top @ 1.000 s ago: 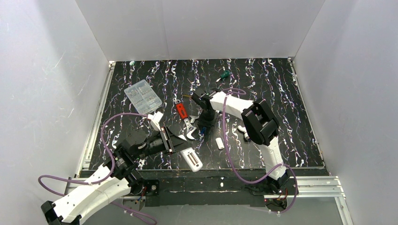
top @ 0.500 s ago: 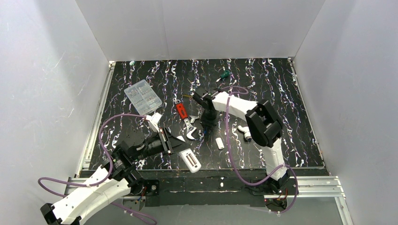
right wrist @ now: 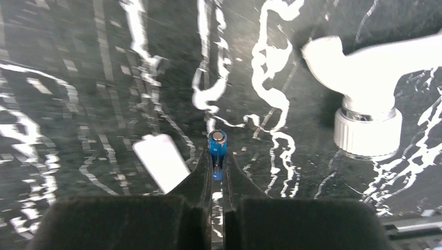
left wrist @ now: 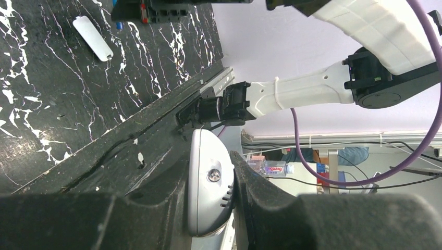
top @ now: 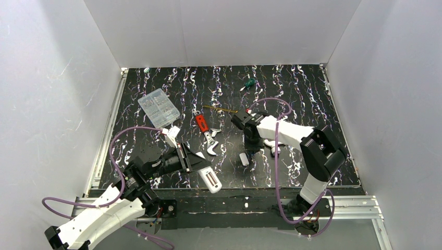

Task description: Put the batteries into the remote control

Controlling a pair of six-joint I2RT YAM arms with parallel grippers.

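The remote control (top: 211,180) is a white handset held off the table's near edge by my left gripper (top: 197,165), which is shut on it. In the left wrist view its rounded end (left wrist: 206,208) is clamped between the two dark fingers of the left gripper (left wrist: 211,179). My right gripper (top: 252,147) hangs over the table's middle, to the right of the remote. In the right wrist view the right gripper (right wrist: 217,162) is shut on one of the batteries (right wrist: 217,141), a slim blue cylinder with its silvery end facing the camera. No other battery shows.
A small white cover plate (top: 243,159) lies just left of the right gripper, also seen as the plate (right wrist: 160,161). A white pipe fitting (right wrist: 365,99) lies to its right. A wrench (top: 211,144), a red-handled tool (top: 201,123), a clear parts box (top: 158,107) and a green screwdriver (top: 250,83) lie farther back.
The right gripper closed on a blue battery near the wrench, then carried it right and nearer, to beside the white cover plate. The left gripper keeps the remote, barely shifted.
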